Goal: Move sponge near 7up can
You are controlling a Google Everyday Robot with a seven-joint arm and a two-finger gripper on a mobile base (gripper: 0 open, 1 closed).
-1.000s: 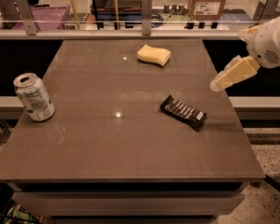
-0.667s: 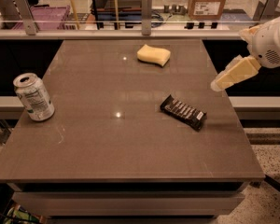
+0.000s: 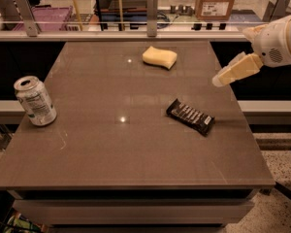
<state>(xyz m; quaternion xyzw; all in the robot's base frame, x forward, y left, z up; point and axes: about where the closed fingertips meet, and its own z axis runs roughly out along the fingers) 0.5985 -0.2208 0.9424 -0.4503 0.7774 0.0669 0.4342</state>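
Observation:
The pale yellow sponge (image 3: 159, 57) lies on the far middle of the brown table (image 3: 111, 149). The 7up can (image 3: 35, 101) stands upright near the table's left edge, far from the sponge. My gripper (image 3: 219, 80) hangs at the right side, above the table's right edge, to the right of the sponge and a little nearer than it. It holds nothing.
A flat black snack wrapper (image 3: 190, 116) lies right of the table's centre, between the gripper and the front. A glass rail with metal posts (image 3: 152, 8) runs behind the table. A cardboard box (image 3: 214, 0) and a purple crate (image 3: 43, 17) sit beyond it.
The gripper has shifted very slightly left. The sponge, can and wrapper have not moved.

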